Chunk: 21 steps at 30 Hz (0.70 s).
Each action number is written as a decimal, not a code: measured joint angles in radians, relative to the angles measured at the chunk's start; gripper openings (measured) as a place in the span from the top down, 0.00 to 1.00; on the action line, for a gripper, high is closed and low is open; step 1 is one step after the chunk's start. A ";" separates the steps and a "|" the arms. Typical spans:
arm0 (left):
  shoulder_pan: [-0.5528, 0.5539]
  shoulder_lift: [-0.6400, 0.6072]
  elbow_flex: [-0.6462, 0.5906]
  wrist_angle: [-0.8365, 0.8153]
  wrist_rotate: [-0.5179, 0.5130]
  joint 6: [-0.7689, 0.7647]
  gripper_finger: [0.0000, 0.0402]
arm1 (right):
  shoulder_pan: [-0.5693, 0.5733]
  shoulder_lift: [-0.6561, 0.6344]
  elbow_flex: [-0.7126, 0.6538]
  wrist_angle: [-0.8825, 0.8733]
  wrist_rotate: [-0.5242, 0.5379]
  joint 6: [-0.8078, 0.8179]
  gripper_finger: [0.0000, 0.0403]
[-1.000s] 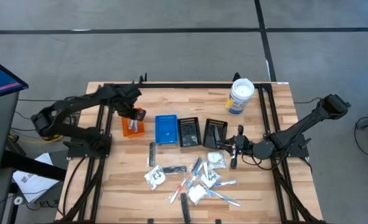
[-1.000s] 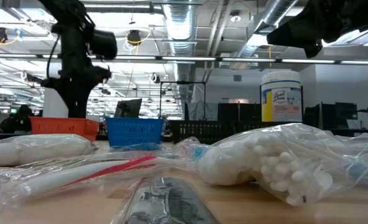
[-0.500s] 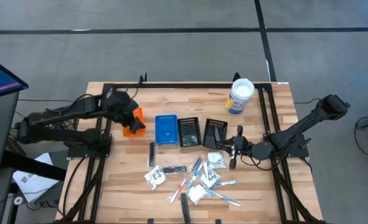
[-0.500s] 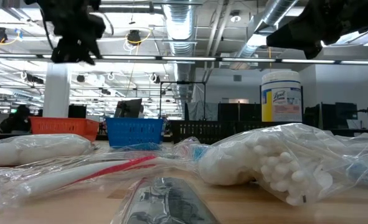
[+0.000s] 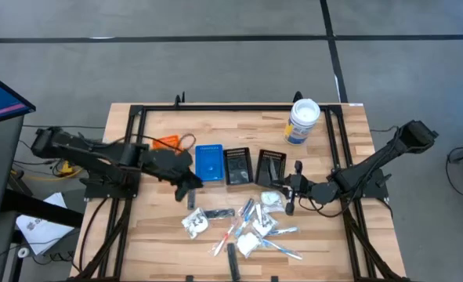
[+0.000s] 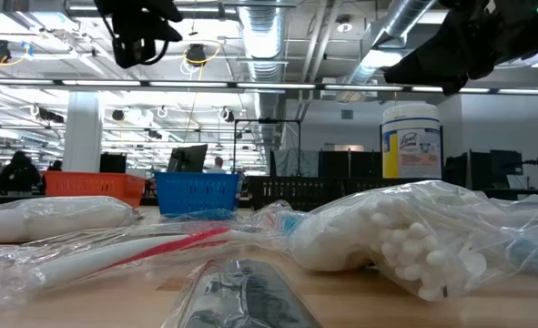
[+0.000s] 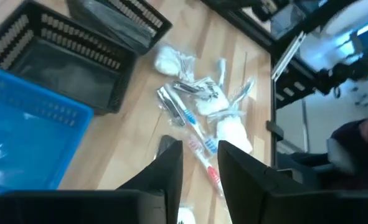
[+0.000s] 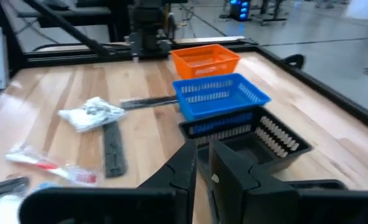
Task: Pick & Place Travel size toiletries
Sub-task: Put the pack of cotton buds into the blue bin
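Left gripper [image 5: 190, 188] beside blue bin [image 5: 209, 162], fingers slightly apart, empty, heading to toiletries pile [image 5: 247, 227] lying in front of that bin; right gripper [image 5: 291, 190] clenched, empty, just right of the black bins. Reach step; next descend, grasp one item

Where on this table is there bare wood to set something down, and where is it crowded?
Bare wood: the far strip of the table between the orange bin and the white tub, and the near left corner. Crowded: the toiletries near the middle, just in front of the blue bin and black bins.
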 joint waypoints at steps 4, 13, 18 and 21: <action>-0.054 0.086 0.000 0.024 -0.039 0.009 0.77 | -0.001 0.000 0.000 0.005 -0.044 0.000 0.91; -0.192 0.245 -0.001 0.015 0.231 -0.256 0.77 | -0.001 0.000 0.000 0.004 -0.045 0.000 0.91; -0.259 0.287 -0.001 -0.053 0.252 -0.455 0.77 | -0.001 0.000 0.000 0.004 -0.045 0.004 0.91; -0.275 0.290 -0.001 -0.170 0.194 -0.581 0.77 | -0.001 0.000 0.000 0.004 -0.045 0.008 0.91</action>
